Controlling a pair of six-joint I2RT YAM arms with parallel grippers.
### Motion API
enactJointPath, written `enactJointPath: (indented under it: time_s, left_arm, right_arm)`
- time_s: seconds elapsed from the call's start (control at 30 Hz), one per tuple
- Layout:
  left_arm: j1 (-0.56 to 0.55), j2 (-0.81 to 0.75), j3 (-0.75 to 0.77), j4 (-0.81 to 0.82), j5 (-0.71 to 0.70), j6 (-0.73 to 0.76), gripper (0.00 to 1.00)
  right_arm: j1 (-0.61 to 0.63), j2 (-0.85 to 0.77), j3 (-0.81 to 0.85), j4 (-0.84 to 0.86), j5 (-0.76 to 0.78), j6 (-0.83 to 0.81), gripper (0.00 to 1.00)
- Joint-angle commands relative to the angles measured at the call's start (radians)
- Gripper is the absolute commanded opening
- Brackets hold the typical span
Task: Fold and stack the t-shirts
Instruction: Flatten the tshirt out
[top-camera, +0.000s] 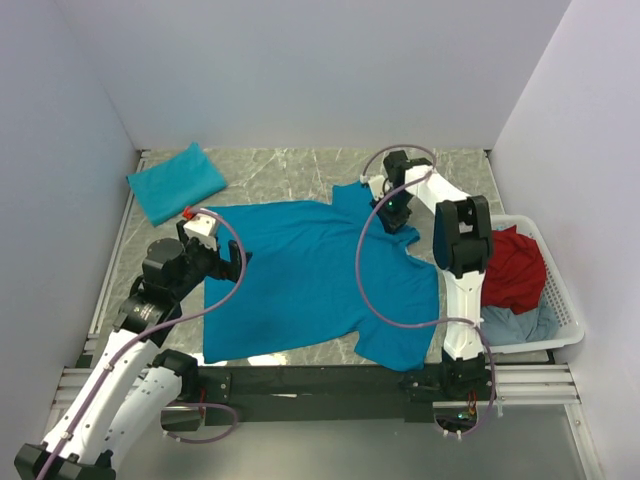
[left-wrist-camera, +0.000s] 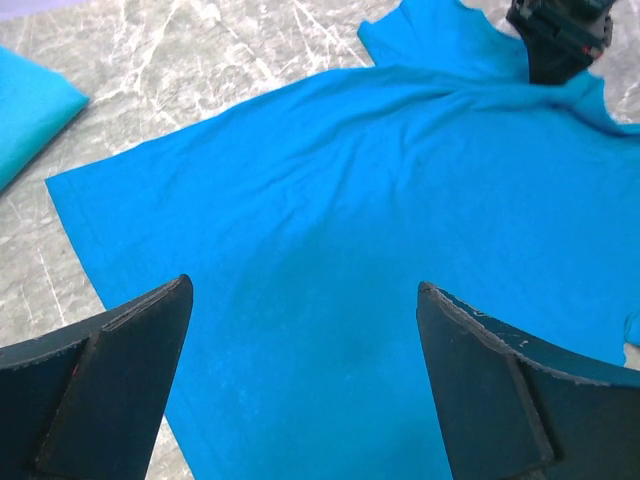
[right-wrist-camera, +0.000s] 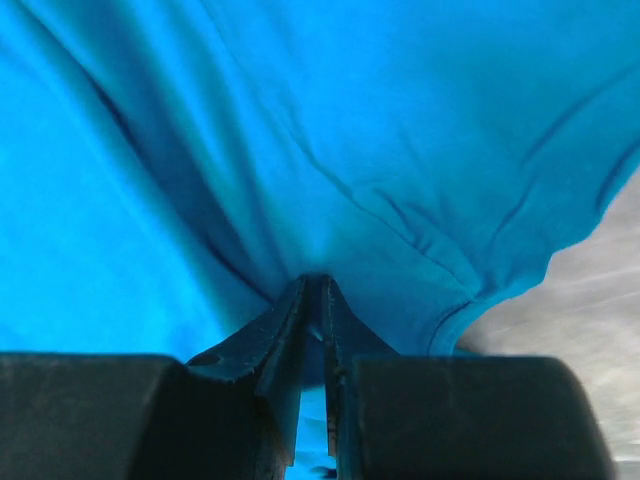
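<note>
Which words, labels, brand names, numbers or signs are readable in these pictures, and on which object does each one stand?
None: no text can be read in any view.
The spread t-shirt and the folded t-shirt are plain teal, and no neck label shows.
The white basket shows no marking.
The red tab on the left arm is too small to tell whether it bears writing.

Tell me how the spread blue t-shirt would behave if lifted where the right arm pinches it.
Probably floppy: the spread t-shirt bunches into creases where the right arm's jaws pinch it, so the rest would likely hang and drag. It lies flat and thin, so it seems light for its width. Pushed, it would probably wrinkle rather than slide whole.
</note>
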Motion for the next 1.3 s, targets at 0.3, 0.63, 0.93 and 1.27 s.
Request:
enactJointPath:
  time_s: [0.3, 0.63, 0.93, 1.27]
  left_arm:
    - [0.006, -0.025, -0.006, 0.042, 0.028, -0.007, 0.99]
    - [0.006, -0.025, -0.009, 0.042, -0.007, -0.001, 1.00]
    - [0.006, 0.012, -0.006, 0.038, -0.027, 0.003, 0.99]
    - [0.008, 0.028, -0.006, 0.036, -0.042, 0.006, 0.99]
  right_arm:
    - [-0.029, -0.115, 0.143, 0.007, -0.006, 0.108, 0.41]
    - [-0.079, 0.105, 0.446, 0.148, -0.037, 0.361, 0.56]
    - [-0.079, 0.249, 0.597, 0.272, 0.073, 0.277, 0.56]
    - [-0.059, 0.338, 0.632, 0.334, 0.108, 0.133, 0.49]
